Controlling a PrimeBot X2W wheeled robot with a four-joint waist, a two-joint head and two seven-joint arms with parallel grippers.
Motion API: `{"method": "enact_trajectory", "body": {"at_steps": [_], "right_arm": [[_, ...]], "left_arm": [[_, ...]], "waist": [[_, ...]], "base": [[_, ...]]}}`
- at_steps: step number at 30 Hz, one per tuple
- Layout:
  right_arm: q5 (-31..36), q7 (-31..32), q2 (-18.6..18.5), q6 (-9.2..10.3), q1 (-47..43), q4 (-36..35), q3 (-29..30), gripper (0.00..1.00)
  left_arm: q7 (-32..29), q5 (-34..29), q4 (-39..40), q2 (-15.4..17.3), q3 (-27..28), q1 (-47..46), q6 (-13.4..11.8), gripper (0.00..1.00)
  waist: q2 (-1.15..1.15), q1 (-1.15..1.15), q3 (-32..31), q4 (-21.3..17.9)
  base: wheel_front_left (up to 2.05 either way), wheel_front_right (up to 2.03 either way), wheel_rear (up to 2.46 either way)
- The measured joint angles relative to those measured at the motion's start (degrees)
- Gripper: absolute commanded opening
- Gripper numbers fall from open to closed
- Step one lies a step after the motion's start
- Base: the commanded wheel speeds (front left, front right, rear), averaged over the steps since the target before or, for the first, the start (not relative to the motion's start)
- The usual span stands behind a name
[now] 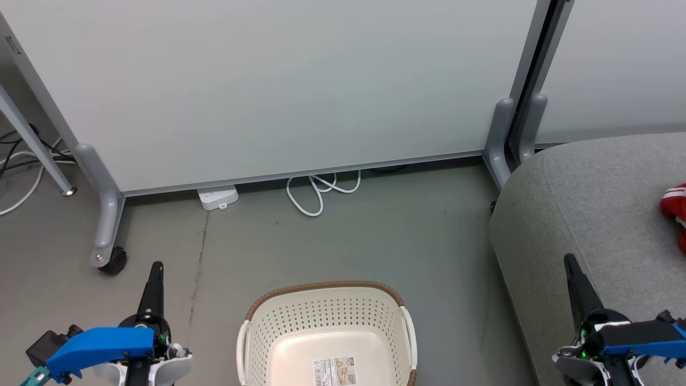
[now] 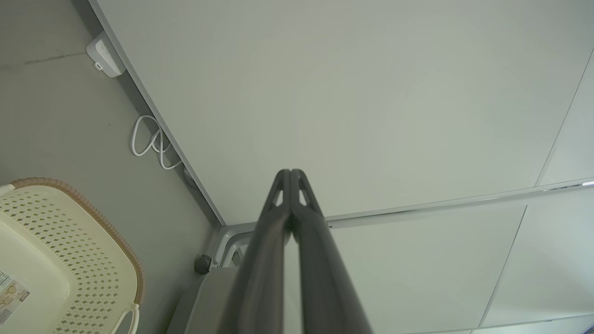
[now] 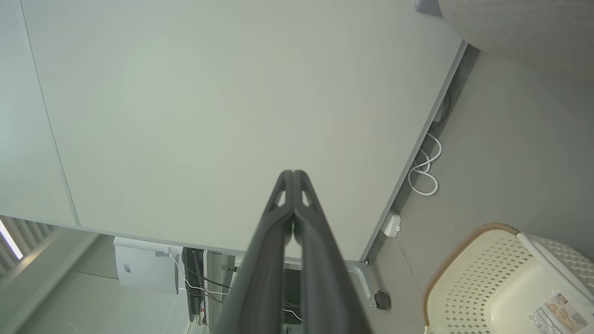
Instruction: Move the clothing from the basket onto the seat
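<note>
The red clothing (image 1: 676, 212) on the seat (image 1: 589, 214) is cut off at the right edge, so I can't tell how much lies there. The seat runs off that edge too. The basket (image 1: 327, 305) is cut off at the bottom. The words on its label (image 1: 335, 371) are too small to read.

A pale partition panel (image 1: 278, 86) is seen ahead of the left gripper (image 1: 156, 267). A white power strip (image 1: 218, 197) is laid at its foot, ahead and slightly to that gripper's right. A looped white cable (image 1: 316, 195) is coiled further right. A black caster (image 1: 113, 261) is set near, to the left.
</note>
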State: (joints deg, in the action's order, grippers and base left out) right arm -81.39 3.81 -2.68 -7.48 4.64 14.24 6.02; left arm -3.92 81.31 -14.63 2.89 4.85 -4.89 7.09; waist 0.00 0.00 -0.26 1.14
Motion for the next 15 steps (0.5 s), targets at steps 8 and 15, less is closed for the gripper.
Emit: {"method": "enact_trajectory", "body": {"at_steps": [8,15], "right_arm": [[-3.48,0.92,-0.01,0.0,0.62,-0.05,0.15,0.0],[-6.38,1.67,-0.02,0.0,1.0,-0.08,0.27,0.0]], "left_arm": [[-0.8,3.52,0.15,0.0,0.44,-0.27,0.02,0.0],[-1.56,6.46,0.23,0.0,0.96,-0.7,0.03,0.0]], "waist": [[0.0,0.0,0.12,-0.35],[0.0,0.0,0.24,-0.65]], "base": [[0.0,0.0,0.0],[0.0,0.0,0.0]]}}
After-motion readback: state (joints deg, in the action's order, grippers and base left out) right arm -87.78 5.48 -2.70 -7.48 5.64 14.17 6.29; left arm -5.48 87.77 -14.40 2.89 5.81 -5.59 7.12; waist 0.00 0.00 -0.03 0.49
